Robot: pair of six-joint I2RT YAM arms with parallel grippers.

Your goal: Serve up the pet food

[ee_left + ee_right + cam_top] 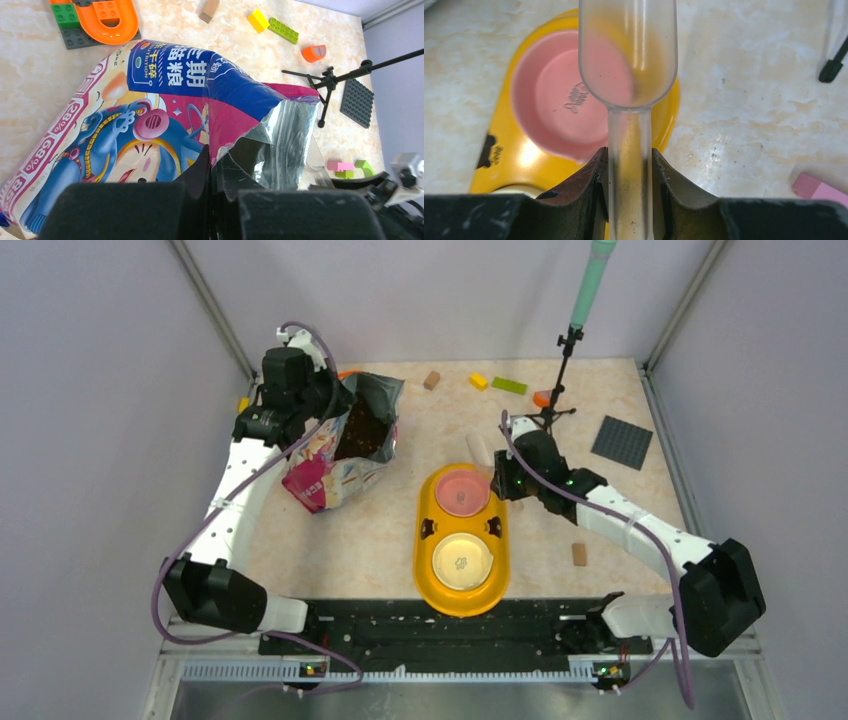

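Observation:
The glossy magenta-and-blue cat food bag (335,465) lies open at the back left, with dark brown kibble (362,432) showing inside its mouth. My left gripper (328,403) is shut on the bag's top rim; in the left wrist view (216,162) its fingers pinch the foil edge of the bag (150,110). My right gripper (500,480) is shut on the handle of a translucent scoop (629,55), which is empty and hovers over the right edge of the pink bowl (559,100). The pink bowl (462,492) and a cream bowl (463,560) sit empty in a yellow feeder (504,540).
A black tripod stand (558,390) with a teal pole stands behind the right arm. A dark grey baseplate (621,442) lies at the right. Toy bricks (508,385) lie along the back, and a tan block (579,554) lies near the right arm. An orange horseshoe piece (112,17) lies behind the bag.

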